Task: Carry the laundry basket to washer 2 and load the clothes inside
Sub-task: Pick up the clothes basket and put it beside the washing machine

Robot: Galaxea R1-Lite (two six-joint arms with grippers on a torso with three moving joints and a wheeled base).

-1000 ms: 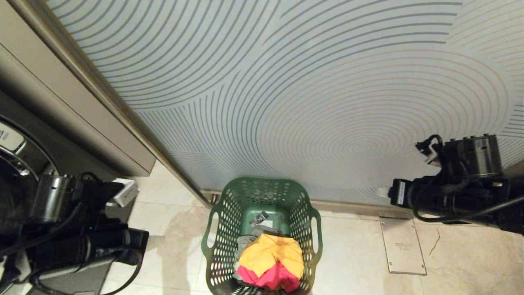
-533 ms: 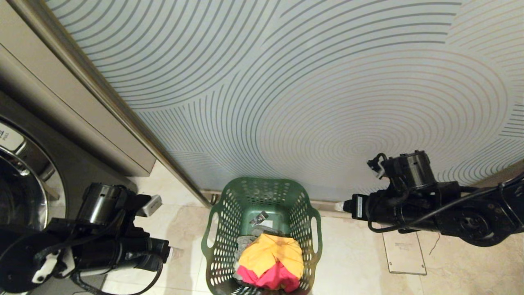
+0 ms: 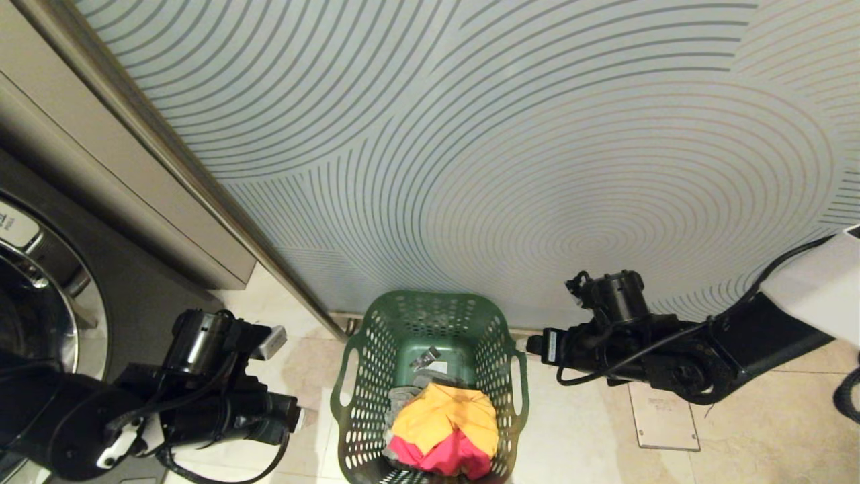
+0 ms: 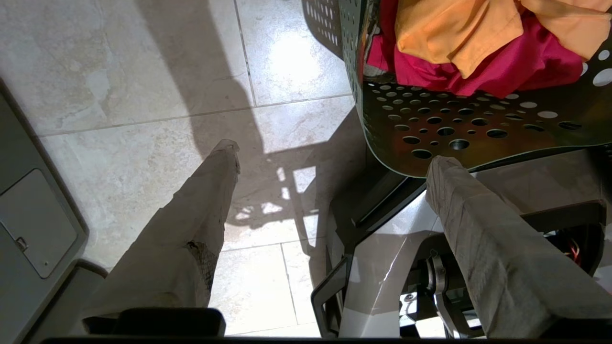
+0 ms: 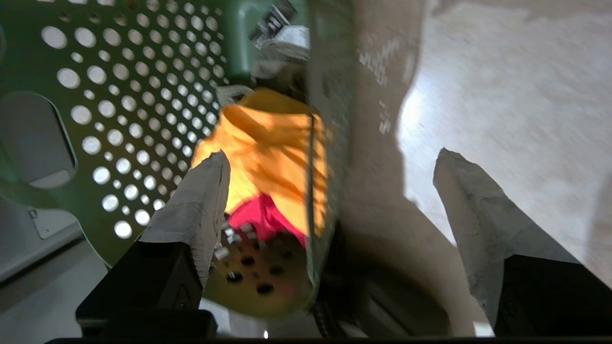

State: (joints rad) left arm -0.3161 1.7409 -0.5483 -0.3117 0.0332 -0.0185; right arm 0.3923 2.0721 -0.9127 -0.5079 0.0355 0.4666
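Note:
The dark green laundry basket (image 3: 430,349) stands on the tiled floor against the wall, holding yellow and pink clothes (image 3: 445,430). My left gripper (image 3: 299,418) hangs low beside the basket's left side, open and empty; in the left wrist view its fingers (image 4: 224,157) spread wide beside the perforated basket wall (image 4: 478,129). My right gripper (image 3: 521,345) sits just off the right handle, open. In the right wrist view the basket's wall edge (image 5: 318,143) runs between its spread fingers (image 5: 210,177), with the clothes (image 5: 267,143) beyond. A dark grey washer (image 3: 40,282) with a chrome door rim is at far left; its numeral is unreadable.
A frosted glass wall (image 3: 470,168) with curved lines rises right behind the basket. A beige cabinet (image 3: 121,175) stands above the washer. A metal floor plate (image 3: 662,410) lies to the right. My own base (image 4: 382,267) sits close under the basket.
Both arms have come down and swung inward toward the basket, the left from beside the washer, the right from higher on the right. Basket and clothes have not moved.

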